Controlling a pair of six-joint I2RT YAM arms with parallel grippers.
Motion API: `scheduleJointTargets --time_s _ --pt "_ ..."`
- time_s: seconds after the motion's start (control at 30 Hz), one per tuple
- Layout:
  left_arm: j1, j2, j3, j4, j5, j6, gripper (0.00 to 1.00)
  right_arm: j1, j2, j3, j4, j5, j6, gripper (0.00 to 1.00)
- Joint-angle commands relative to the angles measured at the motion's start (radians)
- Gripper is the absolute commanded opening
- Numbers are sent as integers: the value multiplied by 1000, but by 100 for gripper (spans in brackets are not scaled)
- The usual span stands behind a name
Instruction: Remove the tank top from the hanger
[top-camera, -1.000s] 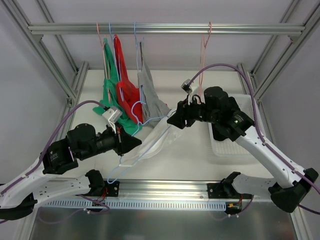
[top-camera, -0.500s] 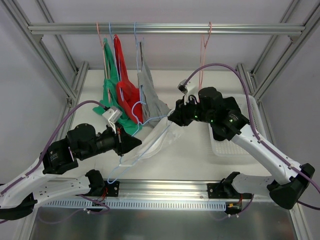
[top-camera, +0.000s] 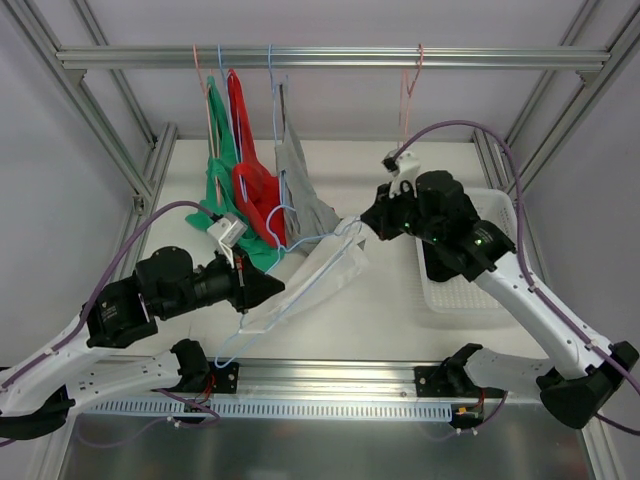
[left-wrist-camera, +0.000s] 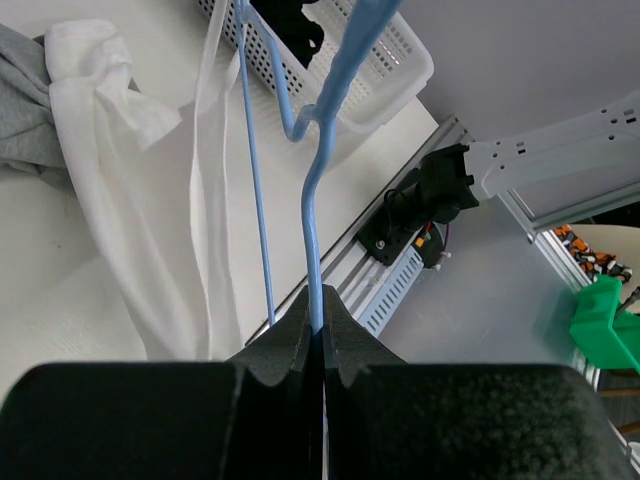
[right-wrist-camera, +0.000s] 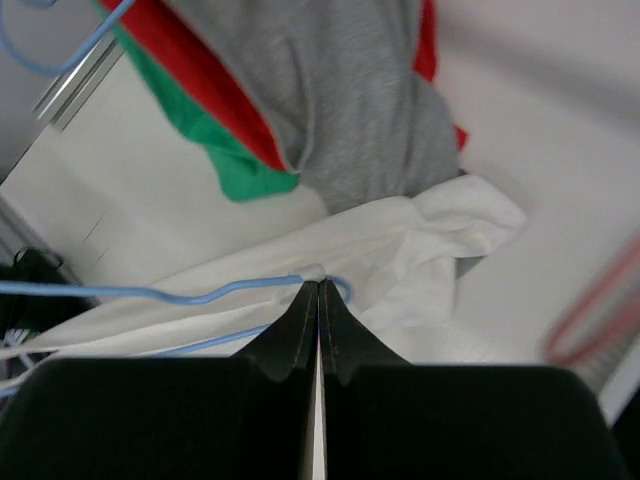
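Left gripper (left-wrist-camera: 316, 325): clamped on blue hanger (left-wrist-camera: 310, 215) wire; hold firm.
Right gripper (right-wrist-camera: 318, 292): pinched on white tank top (right-wrist-camera: 420, 225) at hanger tip.
White tank top: 6 o'clock of grey shirt (top-camera: 300, 190) — draw strap toward 3 o'clock; no jerks.

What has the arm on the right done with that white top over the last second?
The right gripper, shut on the white tank top, pulled away to the right and farther back, stretching the cloth out along the blue hanger. The left gripper kept its clamp on the hanger and did not move. The hanging tops stayed put.
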Motion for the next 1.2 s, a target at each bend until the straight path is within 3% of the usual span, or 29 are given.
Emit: scheduleJointTargets --time_s 0.0,0.2,0.37,0.5,0.67,0.73,0.8,0.83,0.9,1.03,1.17 --pt "-8 19 34 35 43 11 0 -99 -75 2 -7 178 53 0" --pt "-10 24 69 38 59 33 0 -141 -78 16 -47 206 58 0" --pt "-10 18 118 84 73 77 0 -145 -102 1 -56 91 58 0" --pt "-10 45 113 290 149 141 0 -145 -217 -56 -55 50 88 0" --pt "-17 206 46 824 229 276 0 -145 -399 -101 -53 -166 139 0" --pt "-33 261 43 956 163 328 0 -145 -455 -104 -61 -202 153 0" --pt "-68 338 38 1202 47 443 0 -145 -516 -75 -102 -274 156 0" --pt "-68 363 35 1204 15 444 0 -144 -527 -56 -127 -297 156 0" --pt "-82 436 35 1380 -71 523 0 -145 -545 -1 -188 -361 153 0" --pt "-85 535 77 1477 -173 667 0 -144 -552 2 -279 -354 112 0" --pt "-86 509 -27 1598 -275 674 0 -141 -520 -145 -274 -314 116 0"
